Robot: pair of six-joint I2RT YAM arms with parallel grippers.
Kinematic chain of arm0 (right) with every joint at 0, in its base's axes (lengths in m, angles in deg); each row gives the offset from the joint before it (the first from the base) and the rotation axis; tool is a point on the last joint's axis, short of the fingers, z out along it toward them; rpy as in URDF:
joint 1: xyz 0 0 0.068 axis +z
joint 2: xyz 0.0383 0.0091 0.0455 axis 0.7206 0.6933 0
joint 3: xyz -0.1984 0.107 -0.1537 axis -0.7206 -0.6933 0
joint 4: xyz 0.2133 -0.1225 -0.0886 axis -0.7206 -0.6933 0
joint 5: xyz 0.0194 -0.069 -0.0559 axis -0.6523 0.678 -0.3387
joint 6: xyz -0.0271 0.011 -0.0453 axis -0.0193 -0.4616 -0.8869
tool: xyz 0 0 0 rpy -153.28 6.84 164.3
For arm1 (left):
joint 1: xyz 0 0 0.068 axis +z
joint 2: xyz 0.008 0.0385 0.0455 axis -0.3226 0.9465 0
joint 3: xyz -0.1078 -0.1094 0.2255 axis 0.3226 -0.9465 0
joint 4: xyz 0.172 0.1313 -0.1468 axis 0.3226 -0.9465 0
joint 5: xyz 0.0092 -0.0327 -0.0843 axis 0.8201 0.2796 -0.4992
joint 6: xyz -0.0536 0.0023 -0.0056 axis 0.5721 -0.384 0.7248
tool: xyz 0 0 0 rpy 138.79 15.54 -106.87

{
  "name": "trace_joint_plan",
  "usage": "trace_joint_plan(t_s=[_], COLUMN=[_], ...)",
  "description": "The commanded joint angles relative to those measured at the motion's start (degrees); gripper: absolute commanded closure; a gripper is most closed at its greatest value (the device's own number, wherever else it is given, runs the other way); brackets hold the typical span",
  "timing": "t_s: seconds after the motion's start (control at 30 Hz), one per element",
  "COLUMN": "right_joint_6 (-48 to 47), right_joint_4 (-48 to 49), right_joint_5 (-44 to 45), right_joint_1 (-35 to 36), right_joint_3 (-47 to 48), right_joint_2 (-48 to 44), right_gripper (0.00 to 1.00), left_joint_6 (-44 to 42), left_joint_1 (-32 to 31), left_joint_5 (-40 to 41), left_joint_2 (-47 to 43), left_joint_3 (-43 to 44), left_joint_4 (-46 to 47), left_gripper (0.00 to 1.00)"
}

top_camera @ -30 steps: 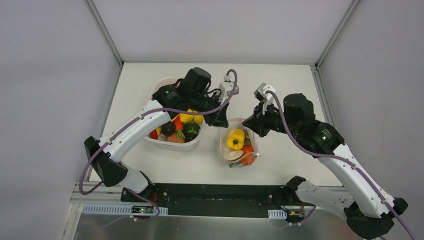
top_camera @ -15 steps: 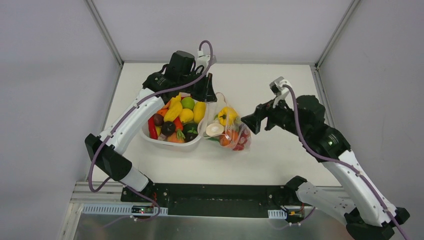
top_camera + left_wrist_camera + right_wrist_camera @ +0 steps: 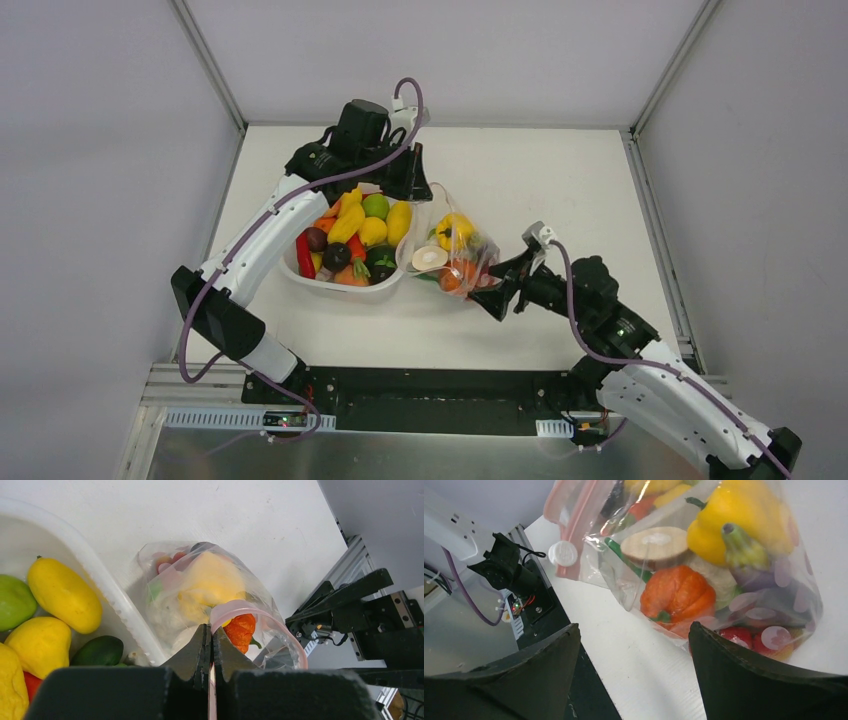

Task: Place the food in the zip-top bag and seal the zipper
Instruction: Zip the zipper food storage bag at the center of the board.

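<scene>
On my left the white tub (image 3: 347,289) sits on the table (image 3: 570,175), heaped with loose food (image 3: 362,232): yellow, green, red and dark purple pieces. My left gripper (image 3: 412,190) hangs over the tub's far right corner. In the left wrist view its fingers (image 3: 196,647) are pressed together with the zipper (image 3: 227,608) pinched between them, the pink strip running out from the tips and curving round the open mouth. So the left claw is clamped on the zipper, and the zip-top bag (image 3: 458,252) trails from that grip toward the near right, its body lying on the table just beside the tub's right wall.

Through the clear plastic I can see a yellow pepper (image 3: 734,525), an orange pepper (image 3: 679,597), a round pale slice (image 3: 654,542) and something red (image 3: 739,635) near the bottom corner.

Further right, my right gripper (image 3: 500,290) is well above the table, by the bag's near right corner. The right wrist view shows its fingers (image 3: 529,675) spread wide, nothing between them but bare table and the bag's edge ahead. The right-hand fingertip lies very close to the plastic; I cannot tell whether it touches. That claw holds nothing.
</scene>
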Motion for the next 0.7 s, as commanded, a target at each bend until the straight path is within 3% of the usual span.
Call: trace_joint_plan(t_s=[0.0,0.13,0.33,0.43,0.67], right_joint_6=[-6.5,-13.2,-30.9,-34.2,-35.7], right_joint_4=[12.3,19.9,33.1,40.0,54.2], right_joint_5=[5.8,16.6,41.2,46.0,50.7], right_joint_1=[5.5,15.6,33.3,35.4,36.0], right_joint_3=[-0.8,-3.8,-6.3,-8.0,-11.4], right_joint_2=[-1.3,0.2,9.1,12.3,16.9], right_gripper=[0.19,0.19,0.14,0.14,0.27], left_joint_6=[1.0,1.4,2.3,2.3,2.4], left_joint_1=[0.7,0.7,0.7,0.7,0.8], left_joint_5=[0.7,0.7,0.3,0.0,-0.9], left_joint_2=[-1.1,-1.1,-1.7,-1.7,-2.1], left_joint_3=[2.0,1.7,0.4,0.1,-0.3], left_joint_4=[0.3,0.9,2.1,2.3,2.9], left_gripper=[1.0,1.0,1.0,1.0,1.0])
